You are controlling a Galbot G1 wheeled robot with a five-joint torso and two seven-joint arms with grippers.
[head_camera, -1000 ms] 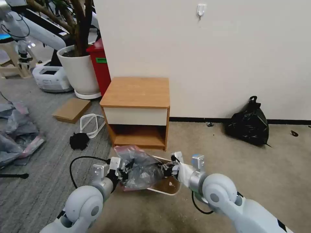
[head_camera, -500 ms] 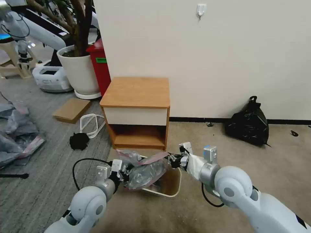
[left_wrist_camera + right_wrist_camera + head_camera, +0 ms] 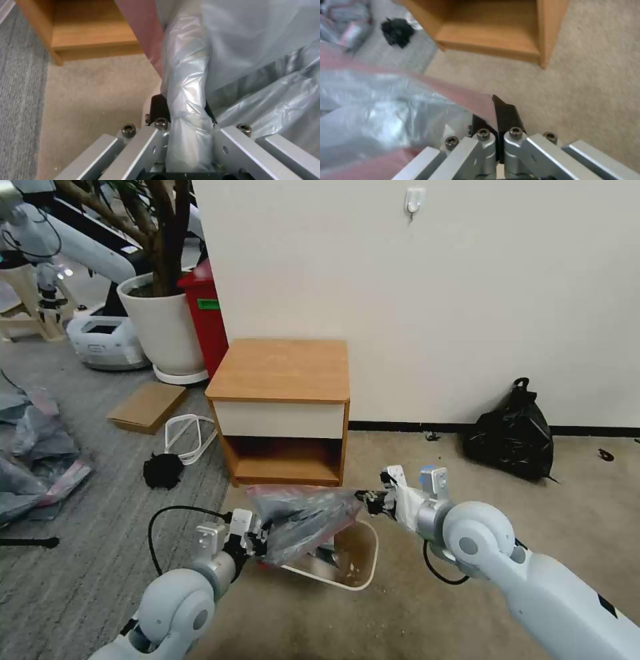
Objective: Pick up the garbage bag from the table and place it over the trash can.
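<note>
- Stretching the garbage bag (image 3: 303, 517) open above the trash can (image 3: 357, 573), just in front of the bedside cabinet (image 3: 283, 370).
- Left gripper (image 3: 257, 542) clamped on a bunched fold at the near end of the trash can.
- Right gripper (image 3: 369, 501) pinched on the pinkish-red rim band at the far end.
- Spreading step in hand; mouth not yet over the rim.
- Next move likely calls for letting go with the right gripper and regripping to open the mouth further.
</note>
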